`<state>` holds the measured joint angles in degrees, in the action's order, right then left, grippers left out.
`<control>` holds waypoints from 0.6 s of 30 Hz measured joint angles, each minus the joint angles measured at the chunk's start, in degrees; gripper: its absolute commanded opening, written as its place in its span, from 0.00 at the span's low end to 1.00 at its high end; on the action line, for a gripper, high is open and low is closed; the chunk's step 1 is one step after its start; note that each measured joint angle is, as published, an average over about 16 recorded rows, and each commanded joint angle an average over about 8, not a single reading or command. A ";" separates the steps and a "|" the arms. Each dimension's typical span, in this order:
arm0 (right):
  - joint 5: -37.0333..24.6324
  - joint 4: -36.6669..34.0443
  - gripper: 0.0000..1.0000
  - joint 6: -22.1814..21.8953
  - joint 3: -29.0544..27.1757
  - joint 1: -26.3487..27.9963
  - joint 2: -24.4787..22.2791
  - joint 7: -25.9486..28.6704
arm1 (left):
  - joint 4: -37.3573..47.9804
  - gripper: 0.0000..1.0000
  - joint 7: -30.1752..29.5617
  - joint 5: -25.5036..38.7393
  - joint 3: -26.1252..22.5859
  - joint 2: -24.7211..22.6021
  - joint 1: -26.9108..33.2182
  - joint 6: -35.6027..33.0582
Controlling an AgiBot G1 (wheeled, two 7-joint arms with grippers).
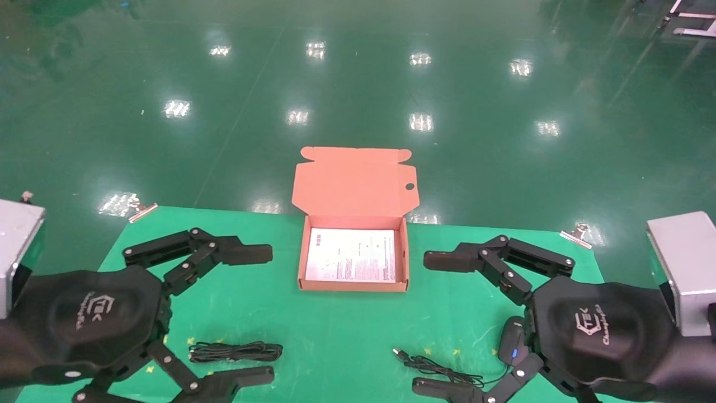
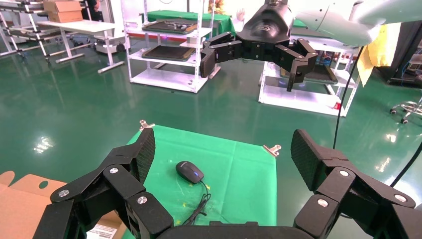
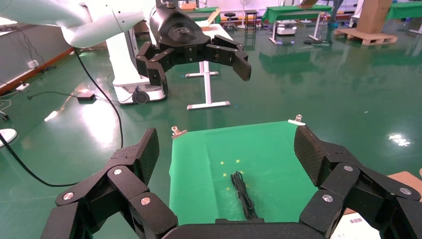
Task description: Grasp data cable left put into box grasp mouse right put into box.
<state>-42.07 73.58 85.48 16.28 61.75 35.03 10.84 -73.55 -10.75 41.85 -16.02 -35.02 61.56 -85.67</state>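
The data cable (image 1: 235, 351), a narrow black bundle of loops, lies on the green mat near the front left, between the fingers of my open left gripper (image 1: 260, 316), which hovers above it. The black mouse (image 1: 512, 340) sits at the front right beside the palm of my open right gripper (image 1: 428, 323); its thin cord (image 1: 442, 366) runs left to a USB plug. The box (image 1: 352, 286) stands open in the middle, lid (image 1: 355, 182) raised at the back, a white printed sheet as its floor. The left wrist view shows the mouse (image 2: 189, 172), the right wrist view the data cable (image 3: 243, 194). Neither gripper holds anything.
The green mat (image 1: 335, 336) is clipped at its far corners by metal clips (image 1: 142, 210) (image 1: 576, 235), with green floor beyond. Grey housings (image 1: 19, 240) (image 1: 682, 263) flank the table at both sides. Shelves and tables stand farther off in the wrist views.
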 measured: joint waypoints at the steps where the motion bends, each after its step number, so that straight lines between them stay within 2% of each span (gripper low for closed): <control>1: 0.00 0.00 1.00 0.00 0.00 0.00 0.00 0.00 | 0.00 1.00 0.00 0.00 0.00 0.00 0.00 0.00; 18: -0.02 -0.03 1.00 0.03 0.02 -0.04 -0.04 0.05 | 0.02 1.00 0.02 0.05 -0.02 -0.05 0.03 0.06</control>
<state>-42.09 73.55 85.51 16.29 61.71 34.99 10.89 -73.52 -10.73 41.90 -16.04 -35.06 61.59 -85.61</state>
